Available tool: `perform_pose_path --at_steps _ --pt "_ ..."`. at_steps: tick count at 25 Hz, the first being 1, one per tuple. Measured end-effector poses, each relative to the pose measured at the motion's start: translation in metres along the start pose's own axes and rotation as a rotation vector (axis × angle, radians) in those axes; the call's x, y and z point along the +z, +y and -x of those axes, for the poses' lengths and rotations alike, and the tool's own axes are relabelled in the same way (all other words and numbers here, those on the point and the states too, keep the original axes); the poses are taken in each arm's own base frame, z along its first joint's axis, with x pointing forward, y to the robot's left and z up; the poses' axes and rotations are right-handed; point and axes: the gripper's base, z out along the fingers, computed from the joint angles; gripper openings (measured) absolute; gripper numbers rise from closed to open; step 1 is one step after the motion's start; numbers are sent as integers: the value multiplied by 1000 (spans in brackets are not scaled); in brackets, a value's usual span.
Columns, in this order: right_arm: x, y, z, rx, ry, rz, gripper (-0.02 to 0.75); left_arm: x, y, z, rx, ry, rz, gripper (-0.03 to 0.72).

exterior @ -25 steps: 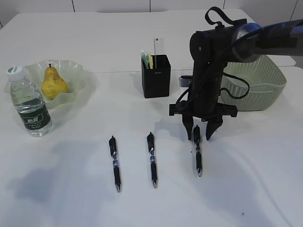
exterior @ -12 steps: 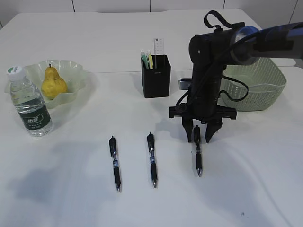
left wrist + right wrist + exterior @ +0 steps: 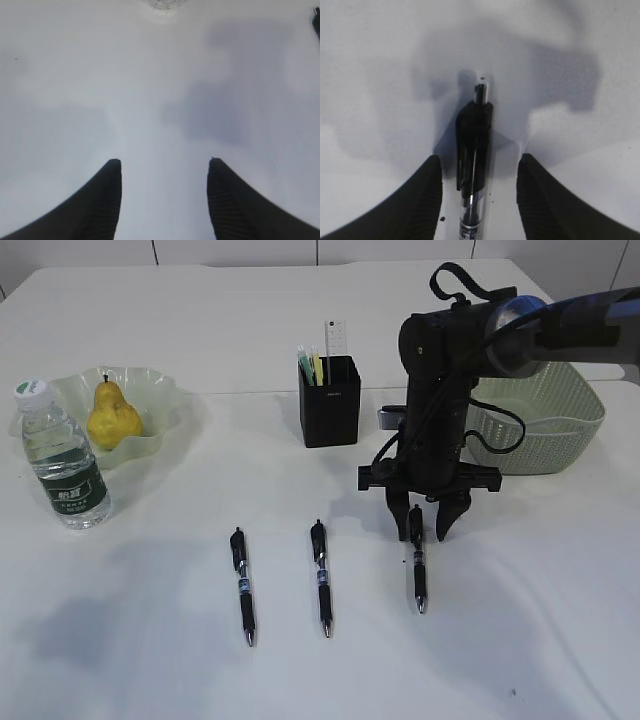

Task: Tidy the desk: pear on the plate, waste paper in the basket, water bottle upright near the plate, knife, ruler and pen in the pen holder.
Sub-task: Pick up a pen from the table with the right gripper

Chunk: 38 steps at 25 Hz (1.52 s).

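My right gripper (image 3: 425, 525): points straight down over the table (image 3: 540, 620), jaws apart and holding nothing, one finger on each side of a pen's clip end
Same gripper from its wrist camera (image 3: 479, 172): the black clip sits in the gap between my two fingers, nearer the left one; I cannot tell whether either pad touches it
Right pen (image 3: 417, 560): lies flat, clip end between my fingers, tip pointing away from them toward the table's near edge
Middle pen (image 3: 321, 578): left of my right gripper, parallel to the right pen, lying free
Left pen (image 3: 243, 585): further left again, also lying free
Pen holder (image 3: 330, 402): behind my right gripper and to its left, upright, with the ruler (image 3: 336, 340) and some pale sticks standing in it
Basket (image 3: 545, 420): behind my right gripper, to its right
Plate (image 3: 160, 400): far left of my right gripper, with the pear (image 3: 112, 418) sitting in it
Water bottle (image 3: 62, 455): upright, just beside the plate on its near side
My left gripper (image 3: 162, 172): jaws apart over bare table, holding nothing
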Motion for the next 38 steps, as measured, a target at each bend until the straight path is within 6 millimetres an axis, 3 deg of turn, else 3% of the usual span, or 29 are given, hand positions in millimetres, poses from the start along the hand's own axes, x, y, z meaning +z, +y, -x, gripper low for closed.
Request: perform_pose_path --at_steps 22,31,38 --pt "0 0 0 -1 -1 -3 387 0 0 0 0 2 0 384" --pt "0 2 -1 7 8 17 259 0 0 0 0 2 0 384" --pt "0 2 -1 8 9 19 236 0 0 0 0 2 0 384"
